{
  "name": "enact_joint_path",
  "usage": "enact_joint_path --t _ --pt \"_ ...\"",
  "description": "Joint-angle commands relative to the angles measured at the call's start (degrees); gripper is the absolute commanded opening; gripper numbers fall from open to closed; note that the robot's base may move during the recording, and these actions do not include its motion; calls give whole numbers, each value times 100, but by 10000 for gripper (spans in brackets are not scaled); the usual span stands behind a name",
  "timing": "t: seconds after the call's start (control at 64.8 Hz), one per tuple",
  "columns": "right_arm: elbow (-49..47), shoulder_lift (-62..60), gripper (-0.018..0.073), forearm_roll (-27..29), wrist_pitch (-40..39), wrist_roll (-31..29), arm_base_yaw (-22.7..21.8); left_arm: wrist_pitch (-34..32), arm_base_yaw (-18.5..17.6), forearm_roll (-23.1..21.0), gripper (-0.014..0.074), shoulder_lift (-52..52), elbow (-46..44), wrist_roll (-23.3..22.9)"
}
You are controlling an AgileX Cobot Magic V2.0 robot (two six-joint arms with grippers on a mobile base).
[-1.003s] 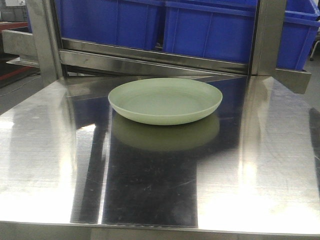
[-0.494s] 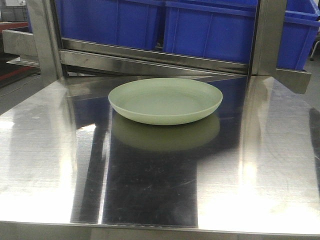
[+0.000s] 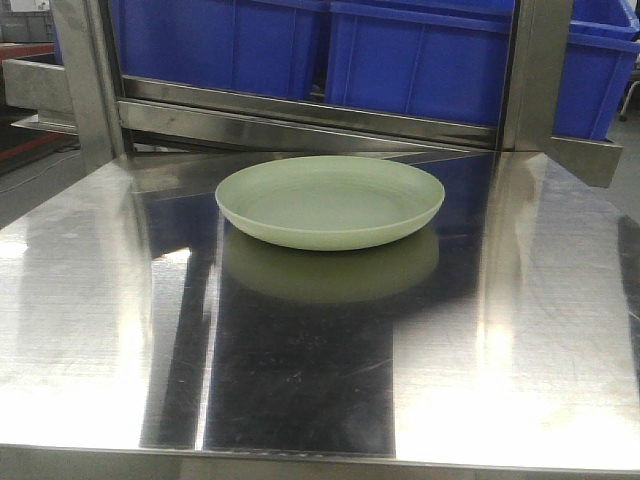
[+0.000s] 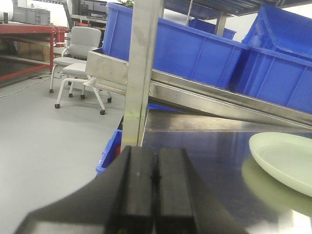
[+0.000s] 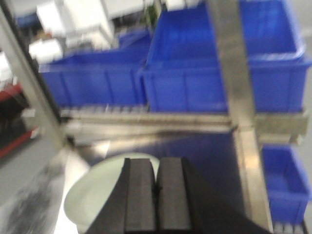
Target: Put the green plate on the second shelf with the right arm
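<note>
The green plate (image 3: 330, 202) lies flat on the steel tabletop (image 3: 300, 370), towards its back. Just behind and above it runs the front rail of the second shelf (image 3: 300, 112), which carries blue bins. Neither gripper shows in the front view. My left gripper (image 4: 157, 152) is shut and empty, low at the table's left end; the plate (image 4: 285, 158) is off to its right and the shelf rail (image 4: 219, 97) lies ahead. My right gripper (image 5: 157, 163) is shut and empty, in front of the plate (image 5: 95, 195) and to its right, facing the shelf rail (image 5: 146, 122). That view is blurred.
Two big blue bins (image 3: 420, 60) fill the shelf. Steel uprights stand at the left (image 3: 85, 80) and right (image 3: 535, 70) of the rack. A grey office chair (image 4: 80, 53) stands on the floor to the left. Another blue bin (image 5: 285, 180) sits low on the right.
</note>
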Motion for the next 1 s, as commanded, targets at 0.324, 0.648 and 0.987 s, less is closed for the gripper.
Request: enact_joint_path --t 0.324,0.648,0.987 --pt "-2908 4682 59 -484 2 7 655 -500 -37 -47 130 -117 234 -19" --pt "-6044 7515 60 -785 2762 -15 650 -500 -37 -47 130 -117 234 -19" --pt "-7677 8851 378 -989 4055 -100 650 -500 -37 -47 130 -117 234 -19"
